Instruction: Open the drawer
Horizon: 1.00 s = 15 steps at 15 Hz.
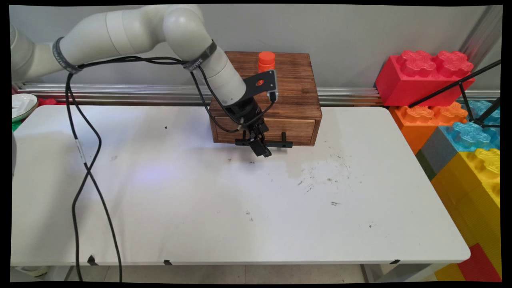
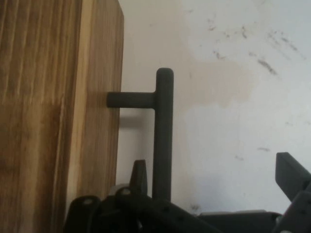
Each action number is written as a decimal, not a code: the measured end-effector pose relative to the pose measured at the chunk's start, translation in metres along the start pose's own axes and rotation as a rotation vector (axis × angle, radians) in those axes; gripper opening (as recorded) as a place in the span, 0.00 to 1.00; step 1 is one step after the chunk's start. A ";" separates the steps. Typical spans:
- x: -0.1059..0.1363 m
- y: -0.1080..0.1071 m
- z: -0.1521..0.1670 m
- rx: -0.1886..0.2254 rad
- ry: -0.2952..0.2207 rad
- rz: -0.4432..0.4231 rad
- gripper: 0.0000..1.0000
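Observation:
A dark wooden box stands at the back of the white table, with an orange bottle upright on its top. Its drawer front looks pushed in and carries a black bar handle. My gripper hangs at the left half of that bar. In the hand view the handle runs up between my fingers, and the gripper is open around it. The left finger sits between the bar and the wooden drawer face. The right finger stands well off the bar.
Big toy bricks are stacked past the table's right edge: red, orange, blue and yellow. A black stand leg crosses them. A white dish sits at the far left. My black cables hang over the table's left side.

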 end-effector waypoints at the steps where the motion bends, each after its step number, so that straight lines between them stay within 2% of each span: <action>1: 0.000 0.000 0.002 0.002 -0.004 0.005 1.00; 15: -0.002 -0.007 0.028 0.007 -0.067 0.074 1.00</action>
